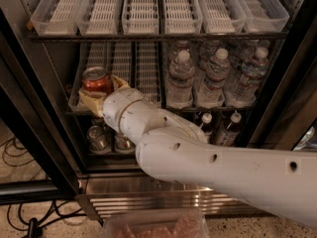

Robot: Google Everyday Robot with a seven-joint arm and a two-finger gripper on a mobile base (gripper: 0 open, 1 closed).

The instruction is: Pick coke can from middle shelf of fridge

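We are reading this as the step of drawing the held can out. The gripper (101, 92) is sitting at the left front of the middle shelf (143, 68) inside the fridge (163, 187), and the white arm (208, 157) is reaching in from the lower right. The jaws are gripping the lower body of the coke can (95, 78), with tan fingers (88, 102) showing on either side and touching it, so we are calling it held. The can is standing roughly upright in the leftmost lane, silver top facing us.

Next move, as we are judging it: continuing to draw straight back along the lane and out of the door opening. That means keeping the can level and lifting only enough to be clearing the tray front — the rack above is sitting close overhead, and the dark door frame (34, 113) is near on the left.

Counts we are getting:
- 1 coke can
- 6 bare trays (141, 6) on the top level
- 3 water bottles (181, 78) in the front row, right side of the middle shelf — more are standing behind, and we are not managing to count those
- 2 white-capped bottles (205, 120) on the bottom level
- 2 silver cans (96, 135) on the bottom level
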